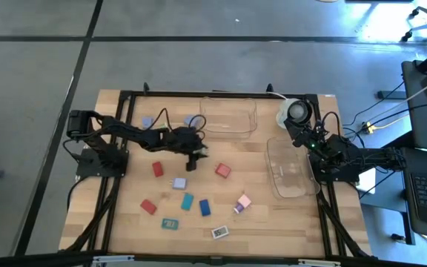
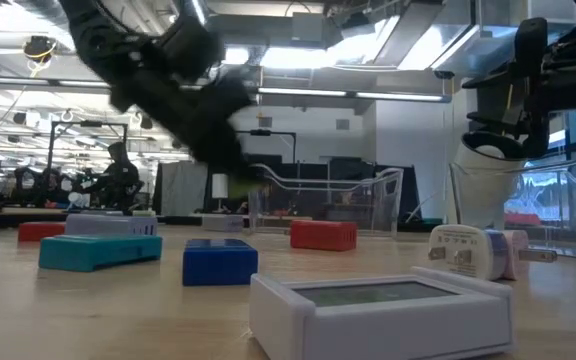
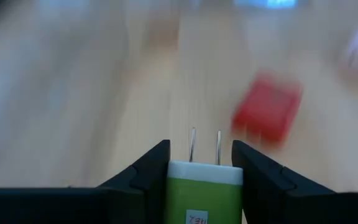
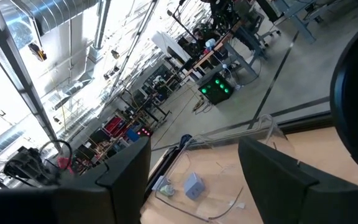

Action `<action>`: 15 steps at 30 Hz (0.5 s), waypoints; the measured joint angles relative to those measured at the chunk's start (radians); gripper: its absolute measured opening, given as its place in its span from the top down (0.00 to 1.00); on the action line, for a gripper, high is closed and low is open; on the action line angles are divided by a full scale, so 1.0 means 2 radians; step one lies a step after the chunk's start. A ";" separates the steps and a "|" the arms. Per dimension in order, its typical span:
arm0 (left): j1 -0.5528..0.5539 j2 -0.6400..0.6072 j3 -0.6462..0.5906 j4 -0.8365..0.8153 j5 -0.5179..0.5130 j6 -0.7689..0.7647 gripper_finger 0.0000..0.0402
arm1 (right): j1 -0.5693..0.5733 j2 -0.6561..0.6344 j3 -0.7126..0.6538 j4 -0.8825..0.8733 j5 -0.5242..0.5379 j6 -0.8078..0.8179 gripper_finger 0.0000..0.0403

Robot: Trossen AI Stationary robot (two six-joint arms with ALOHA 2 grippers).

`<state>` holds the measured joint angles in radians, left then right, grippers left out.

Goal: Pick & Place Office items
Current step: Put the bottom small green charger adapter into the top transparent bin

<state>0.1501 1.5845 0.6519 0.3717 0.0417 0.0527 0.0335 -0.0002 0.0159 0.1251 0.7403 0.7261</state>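
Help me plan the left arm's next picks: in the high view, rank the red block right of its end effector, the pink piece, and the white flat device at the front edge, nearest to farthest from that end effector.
From the left end effector:
1. Red block, just to its right.
2. Pink piece, farther right and toward the front.
3. White flat device, at the table's front edge.

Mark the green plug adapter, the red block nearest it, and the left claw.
green plug adapter (image 3: 204,196): left wrist view, on its green body.
red block (image 3: 267,111): left wrist view, on its top face.
left claw (image 3: 201,171): left wrist view, midway between the fingertips.
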 joint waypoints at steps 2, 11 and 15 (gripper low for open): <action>0.000 0.000 0.024 0.030 0.002 0.017 0.63 | 0.000 0.000 0.000 0.000 0.000 0.000 0.39; 0.016 -0.001 0.142 0.139 -0.001 0.072 0.63 | 0.000 0.000 0.000 0.000 0.000 0.000 0.39; 0.018 -0.002 0.177 0.155 -0.011 0.111 0.63 | 0.000 0.000 0.000 -0.001 0.000 0.000 0.39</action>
<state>0.1855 1.5814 1.0064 0.6825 0.0193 0.2749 0.0334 -0.0002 0.0158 0.1230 0.7406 0.7258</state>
